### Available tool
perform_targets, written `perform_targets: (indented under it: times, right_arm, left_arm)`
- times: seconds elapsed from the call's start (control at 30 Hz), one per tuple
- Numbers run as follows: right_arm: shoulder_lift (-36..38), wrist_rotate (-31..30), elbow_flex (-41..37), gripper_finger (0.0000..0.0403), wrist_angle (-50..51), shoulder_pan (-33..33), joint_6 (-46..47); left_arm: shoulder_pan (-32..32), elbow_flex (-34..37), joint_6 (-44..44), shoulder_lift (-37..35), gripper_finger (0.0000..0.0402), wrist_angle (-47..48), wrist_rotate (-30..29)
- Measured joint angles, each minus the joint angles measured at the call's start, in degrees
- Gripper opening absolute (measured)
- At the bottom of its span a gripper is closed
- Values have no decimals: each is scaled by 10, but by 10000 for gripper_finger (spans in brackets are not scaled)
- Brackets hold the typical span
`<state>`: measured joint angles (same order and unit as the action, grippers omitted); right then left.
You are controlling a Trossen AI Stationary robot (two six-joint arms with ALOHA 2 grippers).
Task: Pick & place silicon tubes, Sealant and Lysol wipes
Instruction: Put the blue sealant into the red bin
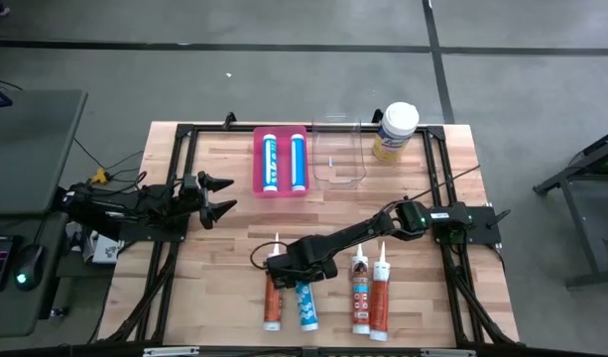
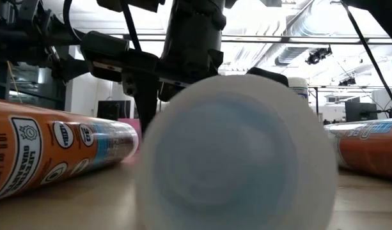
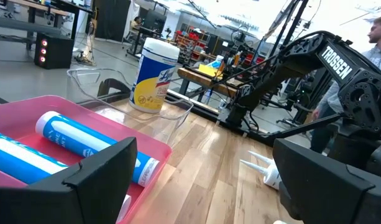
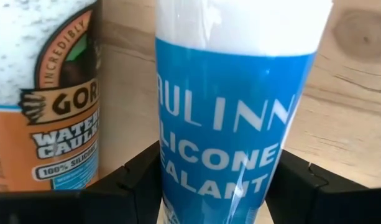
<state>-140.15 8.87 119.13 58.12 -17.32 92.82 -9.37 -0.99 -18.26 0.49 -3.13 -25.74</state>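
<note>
Wood table (image 1: pixel 224 278): pink tray (image 1: pixel 258 159) at back w/ two blue tubes already in; Lysol wipes (image 1: pixel 395 131) upright at back-right corner, beside clear container (image 1: pixel 338 154). Front row: four cartridges. Right gripper (image 1: pixel 302 275) clamped on blue silicone tube (image 4: pixel 234 124), fingers either side of barrel, tube lying on table betw. orange cartridges (image 1: pixel 272 302). Left gripper (image 1: pixel 220 196) wide open, idle at left. Tube likely rigid, slick label; mid-barrel grip best, nozzle fragile.

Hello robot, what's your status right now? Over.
Right gripper closed around blue tube on table. Left gripper open, waiting at left. Orange tube lies close beside.
</note>
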Motion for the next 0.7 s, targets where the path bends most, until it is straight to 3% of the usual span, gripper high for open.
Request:
perform_targets:
  times: [0.4,0.7]
  right_arm:
    - [40,-32,-2,212,50,6,-77]
    - [122,-134,-1,212,69,20,-108]
  left_arm:
    - [0,0,0,0,370,0,0]
    - [0,0,0,0,370,0,0]
